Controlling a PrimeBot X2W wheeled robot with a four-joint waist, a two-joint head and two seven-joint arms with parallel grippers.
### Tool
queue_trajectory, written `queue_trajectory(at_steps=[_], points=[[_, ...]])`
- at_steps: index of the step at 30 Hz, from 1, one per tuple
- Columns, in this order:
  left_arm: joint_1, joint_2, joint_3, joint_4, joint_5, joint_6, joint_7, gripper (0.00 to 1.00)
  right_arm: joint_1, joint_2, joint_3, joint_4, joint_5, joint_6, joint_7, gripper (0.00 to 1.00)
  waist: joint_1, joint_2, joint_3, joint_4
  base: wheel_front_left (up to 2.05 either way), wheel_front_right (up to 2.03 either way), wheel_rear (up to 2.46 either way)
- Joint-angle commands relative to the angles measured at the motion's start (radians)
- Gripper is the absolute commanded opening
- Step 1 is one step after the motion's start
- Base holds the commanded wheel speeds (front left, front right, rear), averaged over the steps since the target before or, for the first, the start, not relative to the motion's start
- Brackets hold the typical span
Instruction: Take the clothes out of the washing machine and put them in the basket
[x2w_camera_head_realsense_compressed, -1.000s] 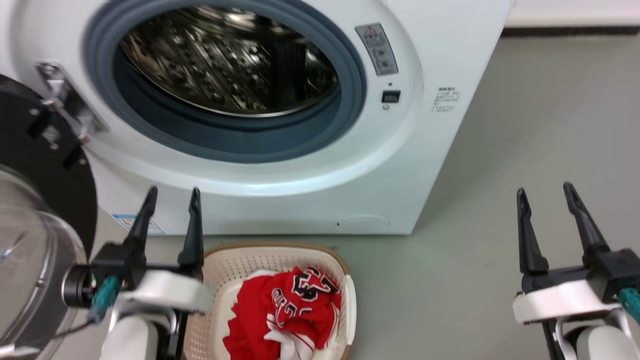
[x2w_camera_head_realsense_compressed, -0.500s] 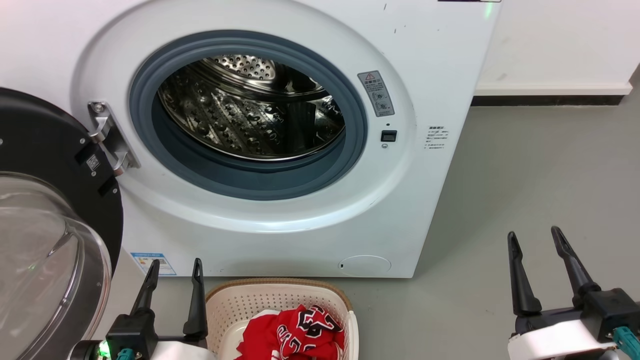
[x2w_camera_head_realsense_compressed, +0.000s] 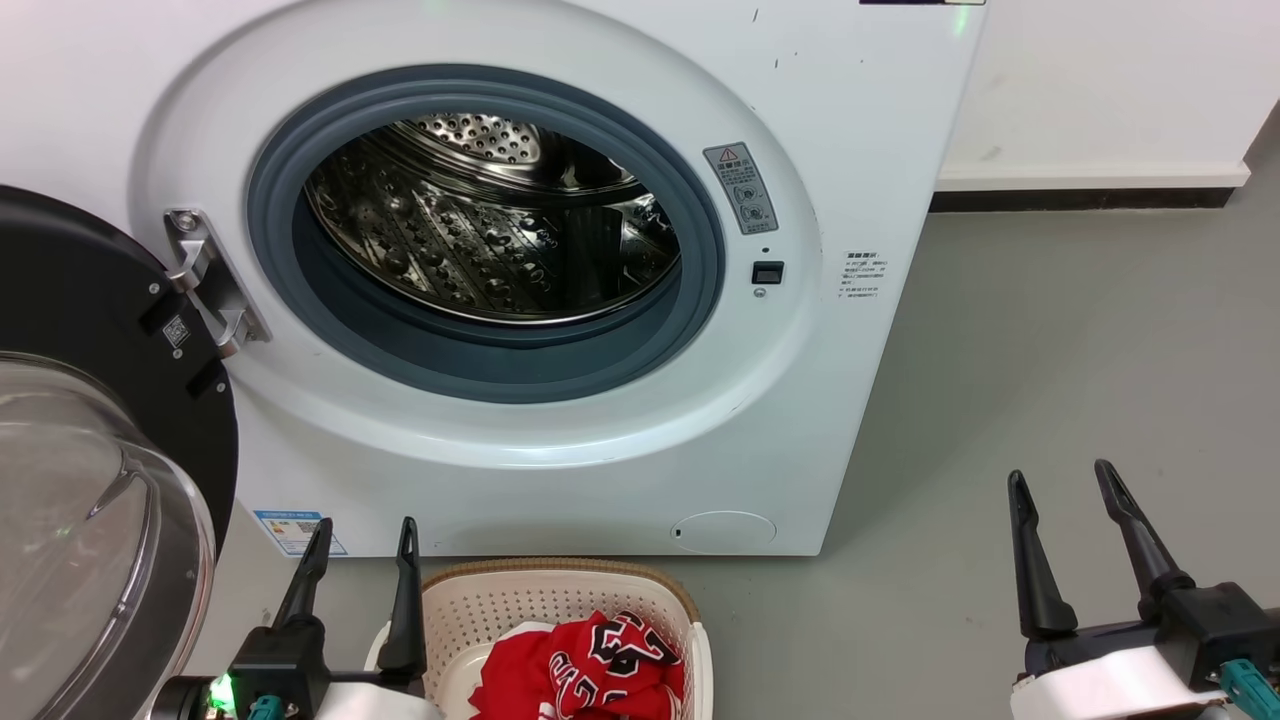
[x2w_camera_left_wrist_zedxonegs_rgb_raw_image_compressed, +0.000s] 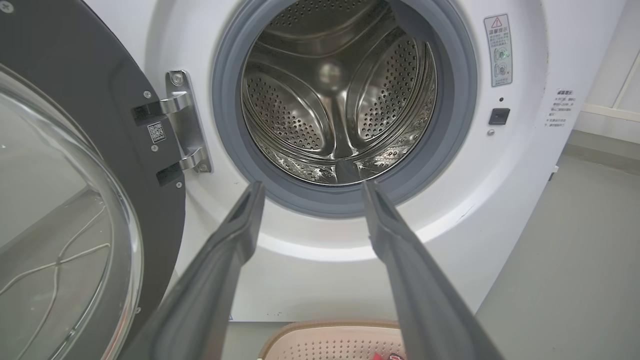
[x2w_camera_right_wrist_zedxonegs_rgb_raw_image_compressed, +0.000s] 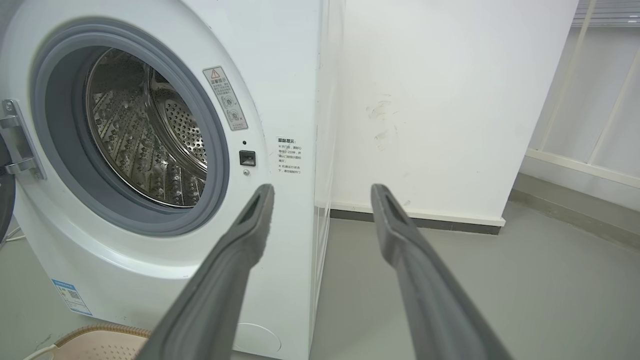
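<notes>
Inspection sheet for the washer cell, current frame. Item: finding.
Surface: smooth grey floor.
Job's things: large white front-loading washing machine, black-rimmed glass door open, perforated steel drum showing bare metal; red clothes in cream plastic basket.
Clutter: nothing seen.
Grippers: left gripper open beside basket; right gripper open over floor.
Cables: thin pale line through door glass, perhaps a cable.
Surroundings: white wall.

Bright, even, sharp (glints inside the washing machine (x2w_camera_head_realsense_compressed: 560, 470)).
</notes>
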Motion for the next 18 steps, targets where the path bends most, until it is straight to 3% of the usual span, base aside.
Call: queue_trajectory(at_steps=[1,18], points=[[-0.009,-0.002,0.001,0.002,0.009,0.006,-0.003,1.0,0.0,0.001,0.001,-0.002,-0.006,-0.001,-0.002,1.0,0.0,-0.0001,0.001,-0.001,0.0,0.0,0.0],[-0.012,-0.003,0.01,0.002,0.021,0.006,-0.003,1.0,-0.003,0.001,0.01,0.007,-0.009,-0.001,-0.002,1.0,0.0,-0.0001,-0.002,-0.019,0.0,0.0,0.0]])
